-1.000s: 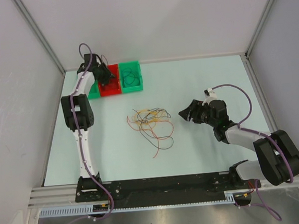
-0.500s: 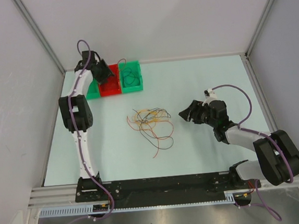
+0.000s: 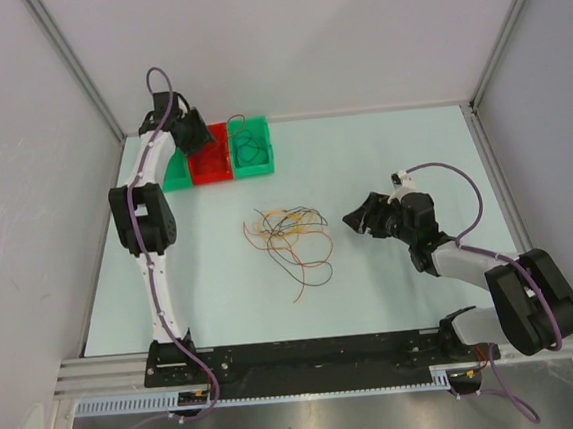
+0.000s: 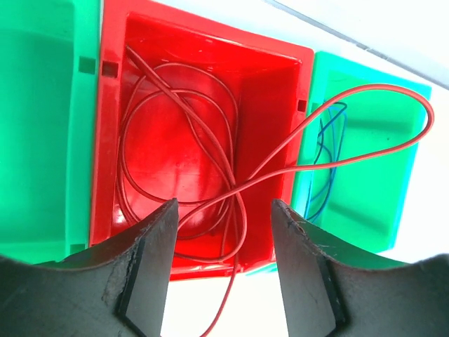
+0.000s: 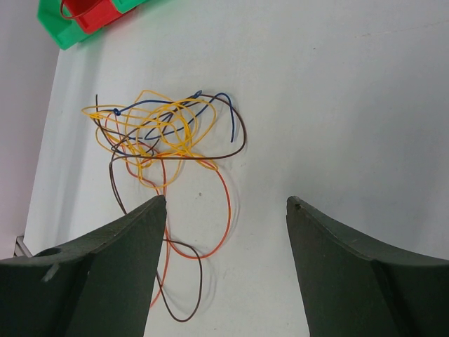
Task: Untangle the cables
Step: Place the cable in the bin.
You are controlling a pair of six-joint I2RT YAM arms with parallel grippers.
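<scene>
1. The left claw (image 4: pixel 223 210) hangs spread and empty above the red bin (image 4: pixel 280 91), with nothing caught between its fingers.
2. Directly beneath it, a red cable (image 4: pixel 382 86) lies coiled in that bin. One long loop escapes past the claw's right finger, over the wall and into the neighbouring green bin (image 4: pixel 365 203), where a dark cable (image 4: pixel 319 147) lies. The loop's long axis slants from under the claw out ahead and to its right.
3. The right claw (image 5: pixel 224 203), also wide and holding nothing, faces the tangle of cables (image 5: pixel 161 133) on the worktop (image 5: pixel 337 105). The tangle lies ahead and to its left, apart from both fingers.
4. Yellow, blue, orange and brown strands knot together at the tangle's far end. Orange and brown tails trail back toward the claw's left finger, so the bundle's long axis runs roughly along the claw's line of approach.
5. The sorting appears only partly done: at least two cables are binned, but the bulk remains knotted, and the stray red loop likely needs tucking in.
</scene>
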